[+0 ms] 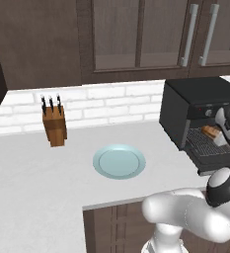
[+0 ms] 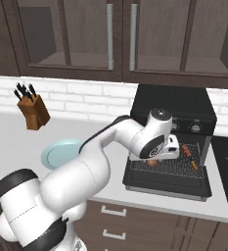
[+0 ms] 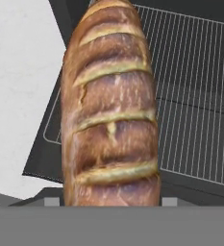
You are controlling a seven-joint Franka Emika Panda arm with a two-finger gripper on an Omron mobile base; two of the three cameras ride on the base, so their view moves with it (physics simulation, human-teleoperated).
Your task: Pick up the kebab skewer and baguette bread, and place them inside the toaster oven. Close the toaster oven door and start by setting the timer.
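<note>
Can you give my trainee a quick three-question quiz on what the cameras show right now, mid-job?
1. True or false: the kebab skewer already lies on the rack inside the toaster oven.
2. Where is the baguette bread? A) on the plate B) held at the tool over the oven's rack C) beside the knife block
3. Is the toaster oven door open or shut?

Key: 1 true. 2 B. 3 open, folded down flat in front of the oven.
</note>
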